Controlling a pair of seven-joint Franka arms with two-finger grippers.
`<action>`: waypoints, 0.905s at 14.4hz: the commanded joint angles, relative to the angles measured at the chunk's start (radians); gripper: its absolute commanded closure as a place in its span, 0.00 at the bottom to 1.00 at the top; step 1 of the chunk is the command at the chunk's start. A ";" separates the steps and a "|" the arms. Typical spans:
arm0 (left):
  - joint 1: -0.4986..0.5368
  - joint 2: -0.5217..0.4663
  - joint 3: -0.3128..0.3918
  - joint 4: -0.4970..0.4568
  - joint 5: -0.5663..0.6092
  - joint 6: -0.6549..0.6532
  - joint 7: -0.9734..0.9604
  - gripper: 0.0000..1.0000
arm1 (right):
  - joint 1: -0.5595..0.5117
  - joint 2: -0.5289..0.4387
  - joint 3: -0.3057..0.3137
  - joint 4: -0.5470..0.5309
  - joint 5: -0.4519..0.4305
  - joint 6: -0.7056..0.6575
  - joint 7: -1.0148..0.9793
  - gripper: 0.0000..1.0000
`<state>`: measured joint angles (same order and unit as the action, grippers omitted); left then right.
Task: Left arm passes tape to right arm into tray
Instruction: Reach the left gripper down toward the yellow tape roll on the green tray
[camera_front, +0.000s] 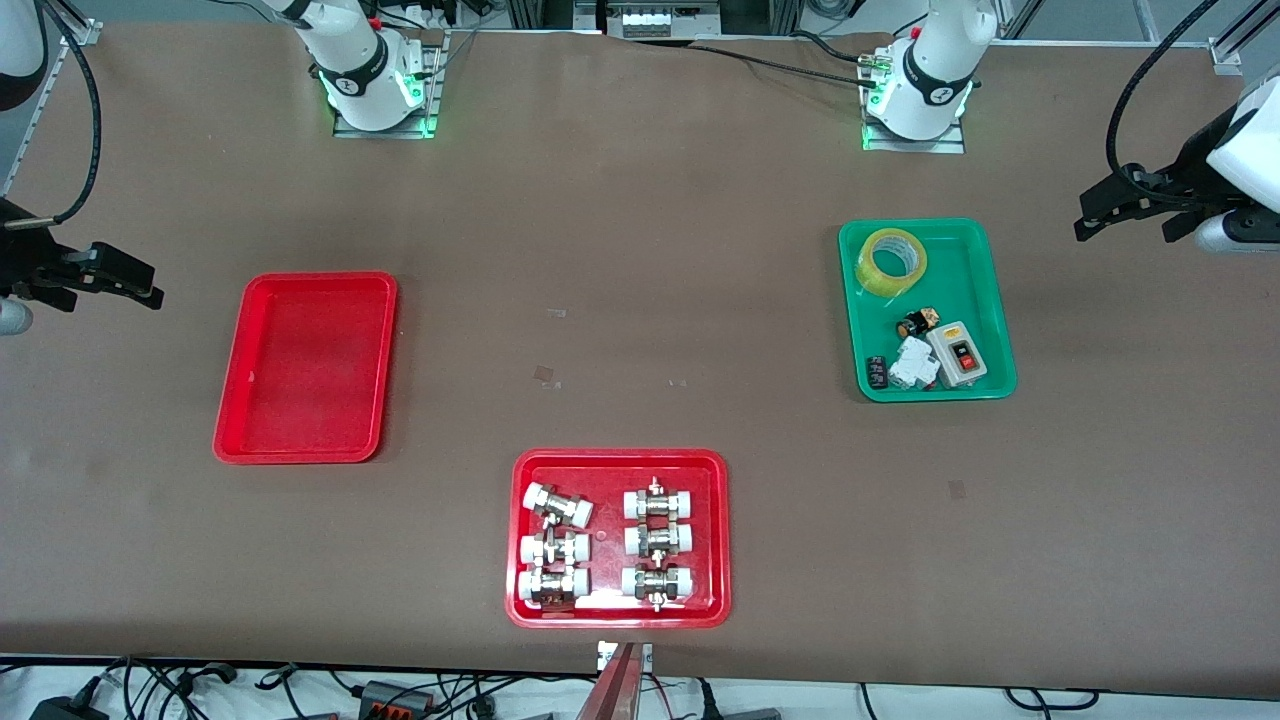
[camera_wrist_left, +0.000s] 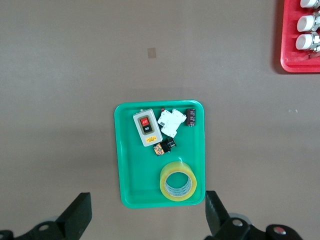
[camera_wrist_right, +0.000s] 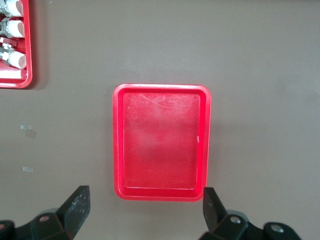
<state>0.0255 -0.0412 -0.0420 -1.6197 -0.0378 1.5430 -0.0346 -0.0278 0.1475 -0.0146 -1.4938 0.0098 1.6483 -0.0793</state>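
Note:
The tape (camera_front: 893, 262) lies flat in the green tray (camera_front: 965, 270), in the corner farthest from the front camera. It also shows in the left wrist view (camera_wrist_left: 180, 181). My left gripper (camera_front: 1085, 212) is open and empty, held up over the table at the left arm's end, apart from the green tray (camera_wrist_left: 132, 170); in its wrist view the gripper (camera_wrist_left: 147, 220) spans wide. The plain red tray (camera_front: 307, 367) lies empty toward the right arm's end. My right gripper (camera_front: 152, 285) is open and empty, up beside that tray (camera_wrist_right: 162, 140); in its wrist view the gripper (camera_wrist_right: 145, 212) spans wide.
A wider red tray (camera_front: 619, 462) with several white-capped metal fittings sits near the front edge, mid-table. The green tray also holds a grey switch box (camera_front: 958, 353), a white breaker (camera_front: 915, 365) and small dark parts. Both arm bases stand along the table's edge farthest from the camera.

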 joint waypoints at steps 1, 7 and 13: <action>-0.001 0.009 -0.001 0.023 0.019 -0.023 -0.011 0.00 | -0.009 -0.022 0.013 -0.026 -0.013 0.005 0.010 0.00; -0.009 0.018 -0.013 0.023 0.021 -0.194 -0.002 0.00 | -0.007 -0.020 0.013 -0.023 -0.011 0.010 0.010 0.00; 0.002 0.080 -0.012 -0.206 -0.004 -0.113 -0.015 0.00 | -0.011 -0.019 0.013 -0.020 -0.011 0.013 0.010 0.00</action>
<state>0.0226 0.0427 -0.0493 -1.7012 -0.0384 1.3369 -0.0354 -0.0279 0.1475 -0.0138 -1.4939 0.0098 1.6496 -0.0793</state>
